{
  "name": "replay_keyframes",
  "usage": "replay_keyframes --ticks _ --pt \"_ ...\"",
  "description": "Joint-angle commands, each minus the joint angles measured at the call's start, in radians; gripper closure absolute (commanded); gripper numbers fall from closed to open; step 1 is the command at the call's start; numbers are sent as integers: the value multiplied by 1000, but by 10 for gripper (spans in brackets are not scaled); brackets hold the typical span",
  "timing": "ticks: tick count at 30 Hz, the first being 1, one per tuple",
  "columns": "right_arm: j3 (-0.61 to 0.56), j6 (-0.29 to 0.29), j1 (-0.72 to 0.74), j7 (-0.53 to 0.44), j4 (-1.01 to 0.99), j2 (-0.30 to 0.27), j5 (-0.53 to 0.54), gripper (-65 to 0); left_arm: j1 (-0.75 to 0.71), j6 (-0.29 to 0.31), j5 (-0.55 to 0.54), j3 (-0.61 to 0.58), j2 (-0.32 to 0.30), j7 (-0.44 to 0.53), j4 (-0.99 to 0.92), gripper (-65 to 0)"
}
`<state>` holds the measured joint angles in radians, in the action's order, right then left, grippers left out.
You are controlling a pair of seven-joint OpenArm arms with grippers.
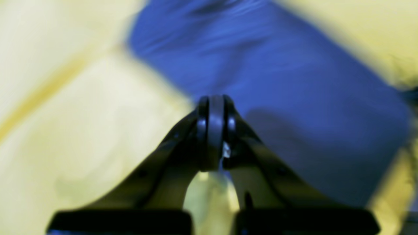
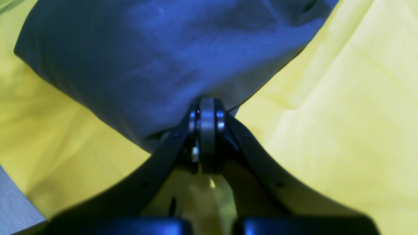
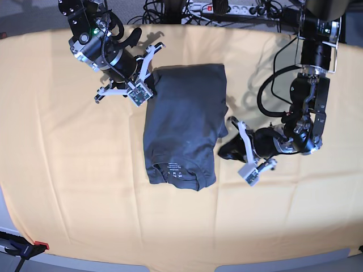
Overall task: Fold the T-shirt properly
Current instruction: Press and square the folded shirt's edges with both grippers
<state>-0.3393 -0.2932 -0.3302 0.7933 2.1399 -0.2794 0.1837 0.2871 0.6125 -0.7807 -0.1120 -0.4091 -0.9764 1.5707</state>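
Note:
The dark slate-grey T-shirt (image 3: 184, 127) lies on the yellow cloth, folded into a rough rectangle with its collar and white label toward the near edge. It looks blue in both wrist views (image 2: 156, 65) (image 1: 277, 81). My right gripper (image 3: 148, 85) (image 2: 206, 102) is shut, its tips over the shirt's far left corner. Fabric runs under the fingers, and no pinched fold shows. My left gripper (image 3: 226, 152) (image 1: 215, 99) is shut with nothing between its fingers, just off the shirt's right edge. Its view is blurred.
A yellow cloth (image 3: 68, 187) covers the whole table. Cables and a power strip (image 3: 227, 8) lie beyond the far edge. A clamp (image 3: 25, 247) sits at the near left corner.

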Motion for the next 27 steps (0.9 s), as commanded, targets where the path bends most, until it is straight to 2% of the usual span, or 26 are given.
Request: replay_keyframes --ticks 1,3,5,7,10,12,13,17,20,25,27 --pt "2 -14 11 -28 16 -3 3 0 14 32 -40 5 -2 -5 15 0" --pt "2 -33 14 -56 16 -3 3 0 6 86 -106 5 5 -35 15 0" --pt "2 -54 19 -84 16 -3 4 0 0 86 -179 5 10 -51 15 0" --pt "2 -124 27 -95 16 -3 56 0 -13 86 -242 5 11 -65 15 0" --pt "2 -233 31 -94 16 3 181 0 -53 86 -251 4 11 -71 15 0" --pt "-1 -261 31 -92 6 2 204 0 -80 86 -214 4 13 -68 15 0" --pt "0 -254 31 -85 -5 2 195 0 -93 86 -182 4 13 -62 15 0" --pt "0 -167 31 -43 -106 2 73 0 -145 86 -40 4 13 -16 13 0" --pt "0 -125 30 17 -185 2 74 0 -172 86 21 4 5 -16 13 0" --pt "1 24 28 41 -121 -1 42 0 -168 86 7 35 -35 -17 51 0" --pt "7 53 27 63 -47 -1 40 0 -168 86 -44 83 -46 -26 97 0"
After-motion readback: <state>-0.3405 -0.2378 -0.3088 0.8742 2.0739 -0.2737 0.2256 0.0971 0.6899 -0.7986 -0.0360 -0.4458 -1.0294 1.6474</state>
